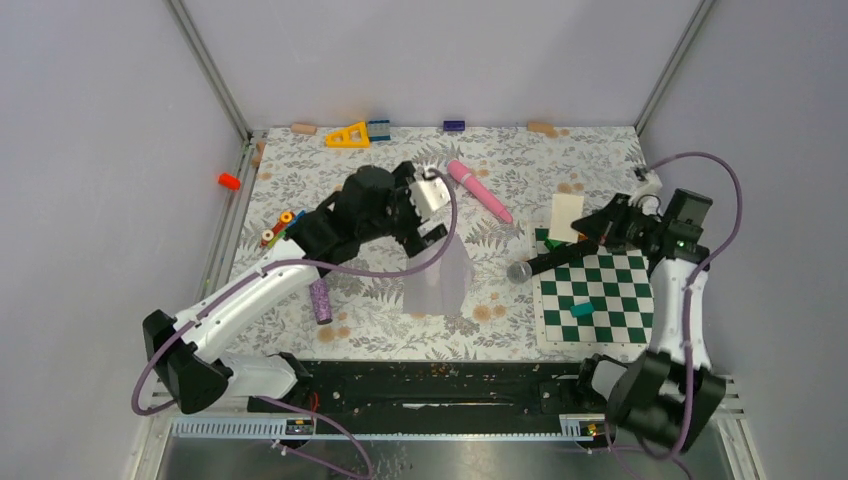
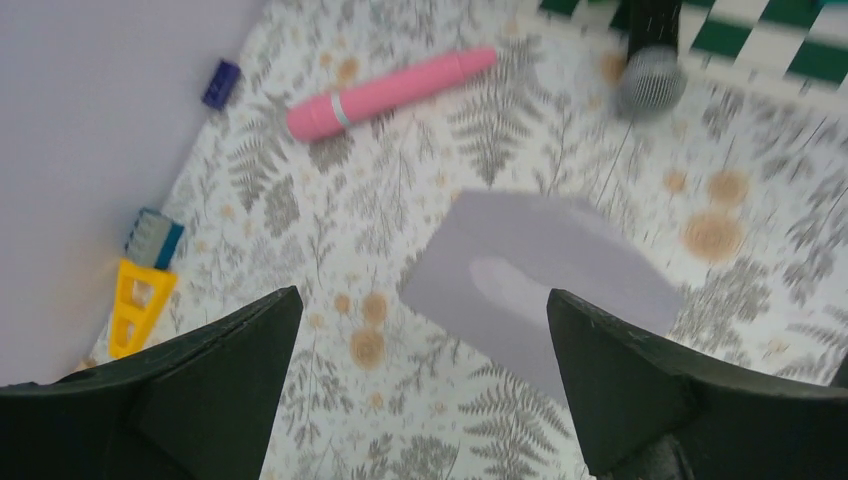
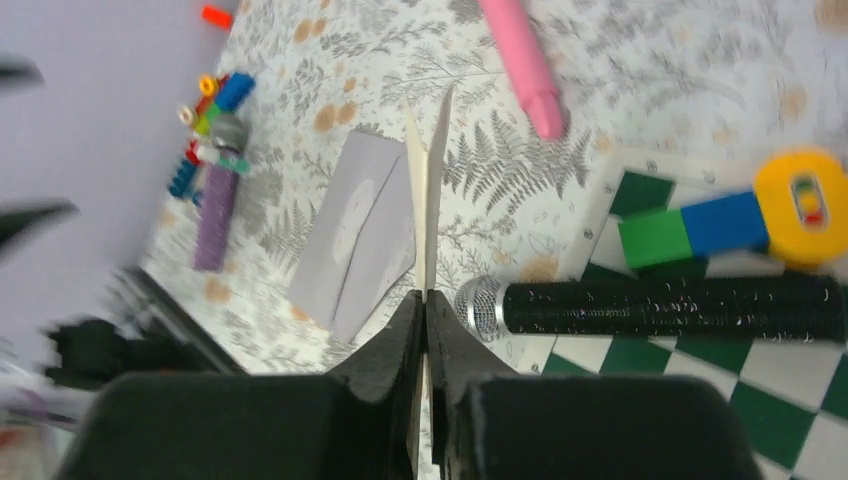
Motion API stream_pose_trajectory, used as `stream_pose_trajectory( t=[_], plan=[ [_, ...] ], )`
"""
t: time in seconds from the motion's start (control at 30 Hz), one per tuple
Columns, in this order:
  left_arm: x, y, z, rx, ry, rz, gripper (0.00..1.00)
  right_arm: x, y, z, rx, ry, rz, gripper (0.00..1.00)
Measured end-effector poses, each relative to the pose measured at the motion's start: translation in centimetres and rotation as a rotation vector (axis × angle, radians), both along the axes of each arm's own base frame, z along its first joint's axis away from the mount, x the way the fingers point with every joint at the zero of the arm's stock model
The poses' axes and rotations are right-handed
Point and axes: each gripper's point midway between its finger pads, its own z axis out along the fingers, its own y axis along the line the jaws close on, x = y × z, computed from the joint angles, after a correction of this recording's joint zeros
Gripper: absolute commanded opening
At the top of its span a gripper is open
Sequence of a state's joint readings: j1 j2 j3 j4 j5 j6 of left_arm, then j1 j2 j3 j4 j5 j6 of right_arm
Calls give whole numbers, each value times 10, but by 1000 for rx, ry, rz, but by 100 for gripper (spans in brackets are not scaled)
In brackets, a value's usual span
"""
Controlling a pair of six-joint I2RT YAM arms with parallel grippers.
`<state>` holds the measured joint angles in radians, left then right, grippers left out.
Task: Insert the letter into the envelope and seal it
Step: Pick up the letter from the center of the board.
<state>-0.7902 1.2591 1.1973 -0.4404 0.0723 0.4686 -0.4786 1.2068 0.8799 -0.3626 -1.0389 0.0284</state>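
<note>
The pale grey-lavender envelope (image 1: 440,285) lies flat on the fern-patterned table near the middle, its pointed flap toward the right side. In the left wrist view the envelope (image 2: 540,275) lies below and ahead of my left gripper (image 2: 422,300), which hovers open and empty. From the top, the left gripper (image 1: 437,240) hangs over the envelope's far end. My right gripper (image 3: 425,297) is shut on the cream letter (image 3: 428,190), seen edge-on, lifted over the table. In the top view the letter (image 1: 566,216) sits at the right gripper (image 1: 583,232), above the far-left corner of the checkerboard mat.
A black microphone (image 1: 535,264) lies across the left edge of the green-and-white checkerboard mat (image 1: 600,300), between letter and envelope. A pink marker (image 1: 480,190) lies beyond the envelope. A purple cylinder (image 1: 320,300) and coloured blocks (image 1: 278,228) sit left; toy blocks (image 3: 720,225) rest on the mat.
</note>
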Motion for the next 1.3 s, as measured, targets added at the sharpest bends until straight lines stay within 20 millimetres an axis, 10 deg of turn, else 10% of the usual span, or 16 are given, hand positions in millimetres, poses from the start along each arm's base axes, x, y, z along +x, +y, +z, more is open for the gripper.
stream_pose_trajectory(
  t=[0.2, 0.4, 0.87, 1.3],
  plan=[
    [2, -36, 75, -208, 97, -5, 99, -36, 72, 65, -340, -400, 217, 5],
    [-6, -66, 84, -357, 360, 15, 99, -46, 94, 100, -595, -687, 284, 4],
    [-6, -74, 31, -631, 954, 309, 99, -12, 125, 47, -1181, -921, 356, 2],
    [27, -73, 0, -732, 1126, 446, 99, -9, 147, 29, -1482, -1240, 295, 0]
  ],
)
